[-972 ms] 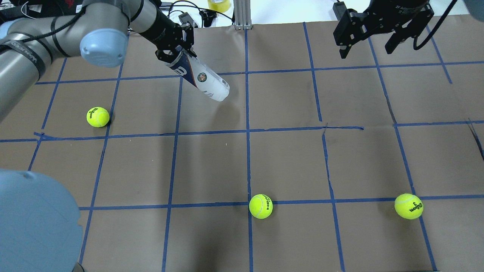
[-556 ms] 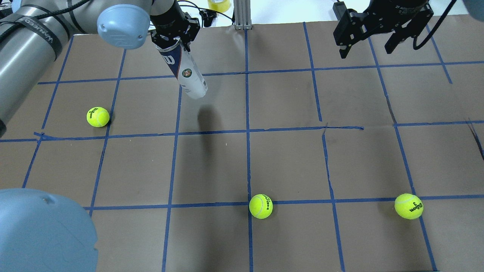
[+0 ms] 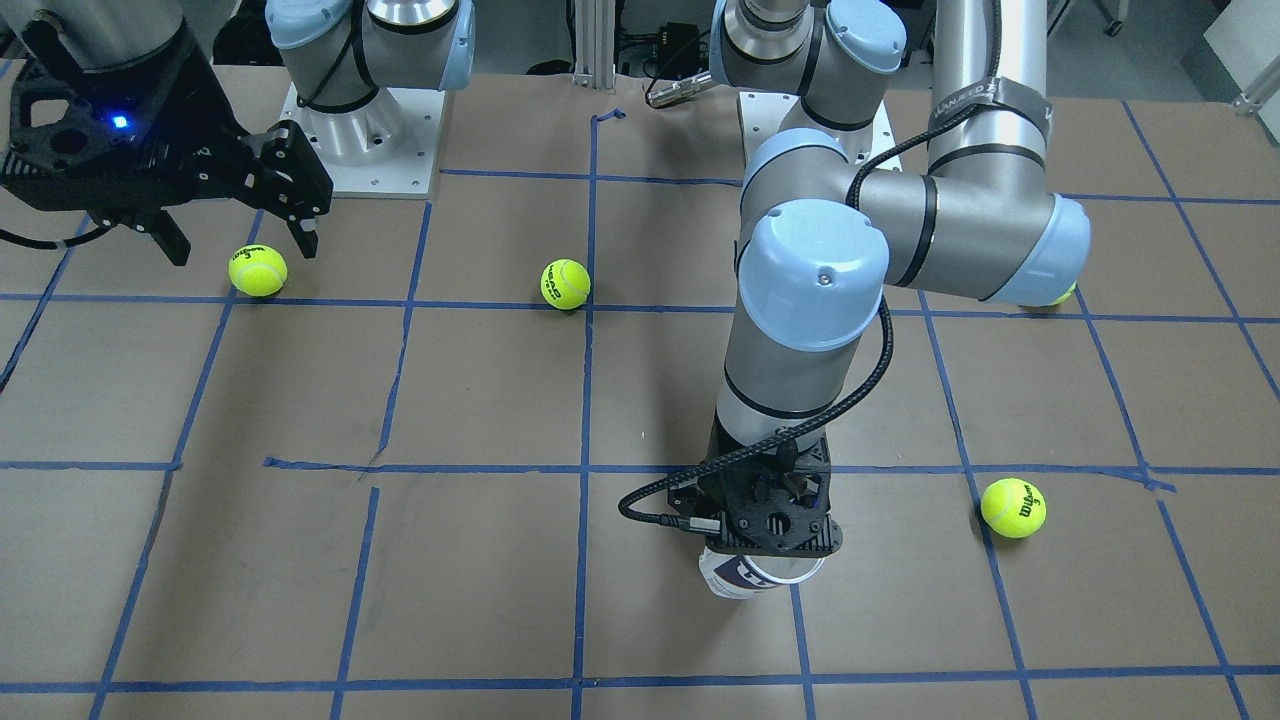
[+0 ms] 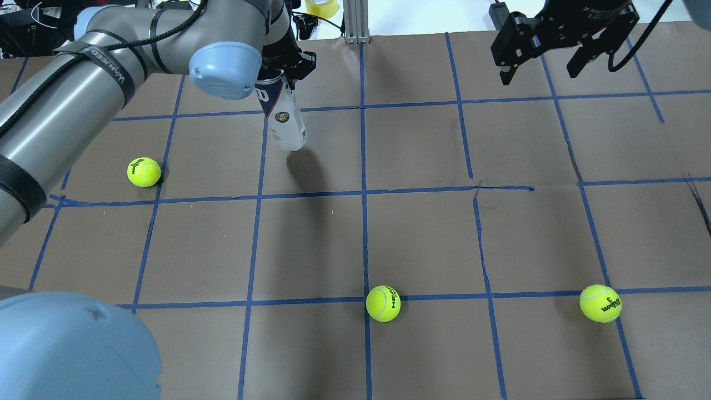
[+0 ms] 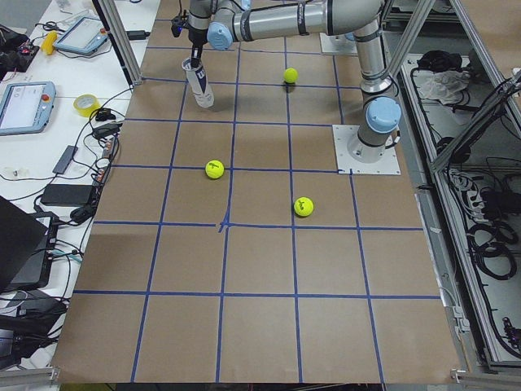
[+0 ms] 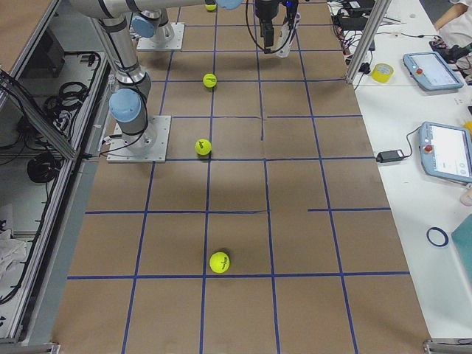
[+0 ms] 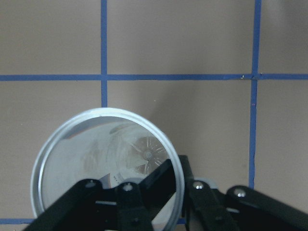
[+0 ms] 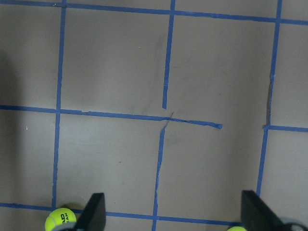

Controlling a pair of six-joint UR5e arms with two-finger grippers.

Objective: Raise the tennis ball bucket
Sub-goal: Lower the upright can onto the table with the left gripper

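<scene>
My left gripper [image 4: 278, 78] is shut on the top rim of the tennis ball bucket [image 4: 284, 119], a clear can with a white and navy label. The can hangs nearly upright at the far left-centre of the table. Its lower end is close over its shadow; I cannot tell whether it touches the paper. In the left wrist view my gripper [image 7: 177, 166] pinches the wall at the metal rim [image 7: 48, 149], and the can is empty. It also shows under the wrist in the front view [image 3: 760, 578]. My right gripper [image 4: 539, 72] is open and empty, high at the far right.
Four yellow-green tennis balls lie on the brown paper with blue tape lines: left, near left, near centre [image 4: 383, 303], near right [image 4: 600, 303]. An aluminium post [image 4: 355, 22] and a yellow tape roll [image 4: 321, 6] stand past the far edge.
My left arm has swung the can from a steep tilt towards the right to nearly upright, and its lower end has come closer to its shadow. The right arm and the balls have not moved.
</scene>
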